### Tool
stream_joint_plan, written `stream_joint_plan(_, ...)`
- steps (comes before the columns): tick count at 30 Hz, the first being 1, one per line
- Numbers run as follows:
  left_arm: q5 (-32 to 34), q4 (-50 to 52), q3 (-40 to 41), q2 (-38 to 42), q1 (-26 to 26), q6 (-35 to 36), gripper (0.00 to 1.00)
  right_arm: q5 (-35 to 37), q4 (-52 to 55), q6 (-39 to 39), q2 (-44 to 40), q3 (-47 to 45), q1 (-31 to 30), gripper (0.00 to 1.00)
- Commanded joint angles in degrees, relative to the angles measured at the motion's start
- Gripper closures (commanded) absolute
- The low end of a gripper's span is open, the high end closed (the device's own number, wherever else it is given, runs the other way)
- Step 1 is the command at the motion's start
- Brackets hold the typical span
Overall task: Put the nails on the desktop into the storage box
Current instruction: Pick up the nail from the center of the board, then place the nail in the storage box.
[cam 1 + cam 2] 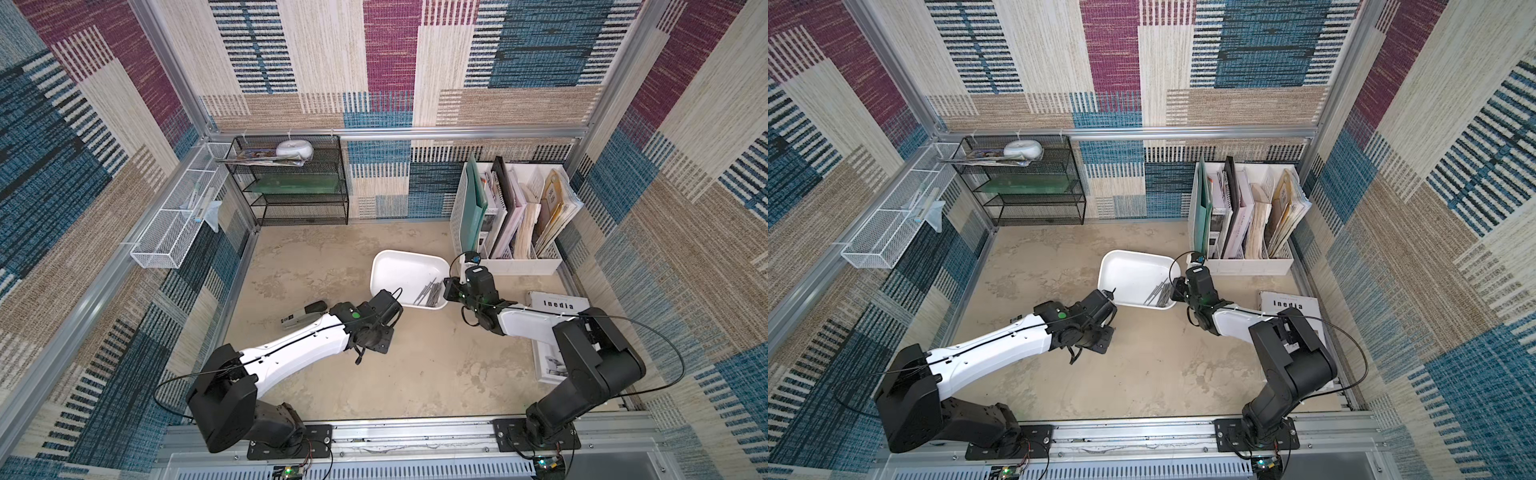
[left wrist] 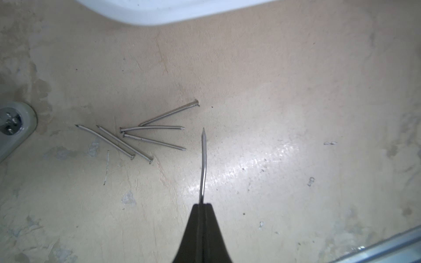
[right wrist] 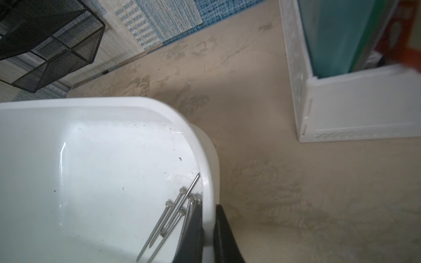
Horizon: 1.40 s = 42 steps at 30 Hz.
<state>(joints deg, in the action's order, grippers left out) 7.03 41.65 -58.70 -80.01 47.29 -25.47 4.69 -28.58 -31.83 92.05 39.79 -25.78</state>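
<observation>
In the left wrist view my left gripper (image 2: 202, 205) is shut on one thin nail (image 2: 204, 164) that points away from the fingertips, just above the beige desktop (image 2: 284, 102). Several loose nails (image 2: 145, 139) lie fanned out on the desktop beside it, near the white storage box (image 2: 173, 11). My right gripper (image 3: 208, 219) is shut on the storage box's side wall (image 3: 210, 173), one finger inside and one outside. Several nails (image 3: 169, 216) lie inside by that wall. Both top views show the storage box (image 1: 399, 270) (image 1: 1129, 272) between the two wrists.
A black and grey stapler-like tool (image 1: 301, 318) lies just behind the left forearm. A white file holder (image 1: 511, 216) stands behind the right arm, and a book (image 1: 557, 305) lies beside it. A black mesh shelf (image 1: 291, 183) and a white wire basket (image 1: 178, 224) are at the back left.
</observation>
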Motion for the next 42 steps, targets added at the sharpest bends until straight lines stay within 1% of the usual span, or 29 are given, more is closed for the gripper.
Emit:
stream_joint_plan(1,-1.93,3.47,-2.48,3.26,0.16,-0.73,1.00,1.75,-8.85,0.68,0.21,-1.60,-0.02,1.00)
stream_joint_plan(3,-2.53,5.14,-5.31,4.82,0.17,-0.72,1.00,2.06,-12.20,-0.33,0.21,-3.57,-0.02,1.00)
stream_joint_plan(7,-4.39,6.77,-10.84,5.56,0.17,-0.34,1.00,0.69,-12.71,-1.18,1.70,-3.45,-0.04,1.00)
stream_joint_plan(10,-3.83,6.67,-14.81,3.02,0.17,0.90,1.00,-0.26,-14.31,-3.12,2.96,-3.99,-0.05,1.00)
stream_joint_plan(13,-2.56,6.31,-19.63,-1.69,-0.05,2.54,1.00,-2.16,-15.11,-4.35,4.65,-3.63,0.00,1.00)
stream_joint_plan(15,-1.86,5.66,-23.10,-5.36,-0.21,3.65,1.00,-2.16,-15.44,-4.96,4.85,-3.88,-0.13,1.00)
stream_joint_plan(18,-0.96,5.43,-28.91,-12.19,-0.47,5.28,1.00,-3.09,-14.87,-4.80,5.06,-3.48,-0.05,1.00)
stream_joint_plan(22,1.14,1.58,-31.95,-20.33,-0.65,7.86,1.00,-3.77,-14.66,-5.02,4.98,-3.24,-0.02,1.00)
stream_joint_plan(24,1.53,1.72,-34.01,-24.17,-0.79,8.94,1.00,-4.37,-13.86,-5.05,5.23,-2.76,-0.05,1.00)
stream_joint_plan(26,1.48,1.70,-34.56,-26.62,-0.79,9.29,1.00,-4.66,-13.44,-5.12,5.55,-2.46,0.01,1.00)
stream_joint_plan(32,5.35,-1.39,-32.88,-29.88,-2.75,8.81,1.00,-6.92,-14.28,-6.90,8.00,-2.06,-0.01,1.00)
stream_joint_plan(34,6.43,-2.23,-32.84,-30.99,-3.23,9.71,1.00,-7.86,-14.29,-6.96,8.69,-1.72,-0.01,1.00)
stream_joint_plan(42,7.03,-2.50,-34.24,-35.75,-5.01,10.23,1.00,-10.31,-13.96,-7.91,10.08,-0.70,-0.03,1.00)
